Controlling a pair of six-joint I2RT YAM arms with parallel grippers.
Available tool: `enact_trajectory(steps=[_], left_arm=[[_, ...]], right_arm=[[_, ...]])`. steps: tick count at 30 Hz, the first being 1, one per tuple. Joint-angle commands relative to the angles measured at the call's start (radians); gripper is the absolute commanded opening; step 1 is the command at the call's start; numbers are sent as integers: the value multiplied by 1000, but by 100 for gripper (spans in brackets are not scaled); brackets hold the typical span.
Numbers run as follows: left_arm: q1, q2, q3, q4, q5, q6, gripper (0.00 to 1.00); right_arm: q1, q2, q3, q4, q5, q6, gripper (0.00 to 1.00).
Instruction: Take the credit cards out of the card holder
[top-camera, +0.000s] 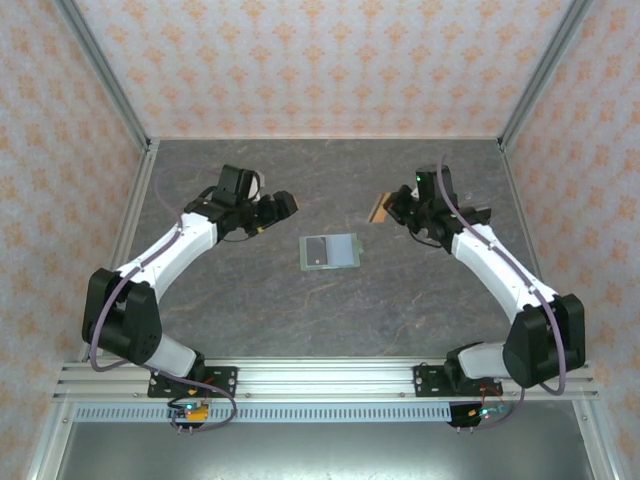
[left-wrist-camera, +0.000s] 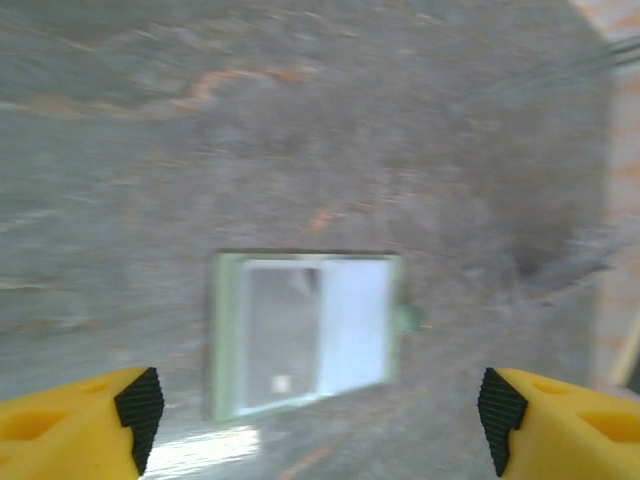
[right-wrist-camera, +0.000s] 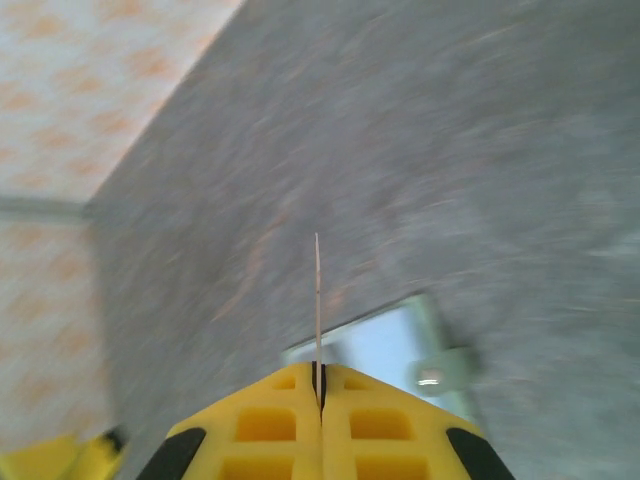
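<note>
The card holder (top-camera: 330, 250) lies open at the middle of the tabletop (top-camera: 250, 320), the left hand (top-camera: 283, 205) spread wide near it, while the right hand (right-wrist-camera: 320, 378) pinches one thin card (right-wrist-camera: 317, 290) by its edge, best carried well clear and laid down flat before letting go.

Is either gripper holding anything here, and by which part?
The right gripper pinches an orange credit card by its edge; the open left gripper holds nothing.

Bare table (top-camera: 330, 330) lies open near, left and right of the card holder (top-camera: 330, 250). On its far side the left gripper (top-camera: 284, 204) and the right gripper (top-camera: 388, 208) — pinching a card (top-camera: 379, 210) — flank a gap.
</note>
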Motion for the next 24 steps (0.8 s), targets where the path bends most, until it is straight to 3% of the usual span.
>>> enact_trajectory(steps=[1,4,10,20,24], left_arm=[[20,-51,22,-172,-145,143,89],[23,-61,27,-206,-178,184,94],[37,-82,46,-283,-217,255,100],[39,-60,55,-286,-201,264,100],[39,-49,84,-315,-119,282,100]], right_arm=[[-37,-27,54,-320,302,59,0],[-88,-23,48,-386,374,165,0],[-173,36,60,-441,382,345,0],[-191,209,179,-467,464,407,0],[-204,285,250,-477,476,410,0]])
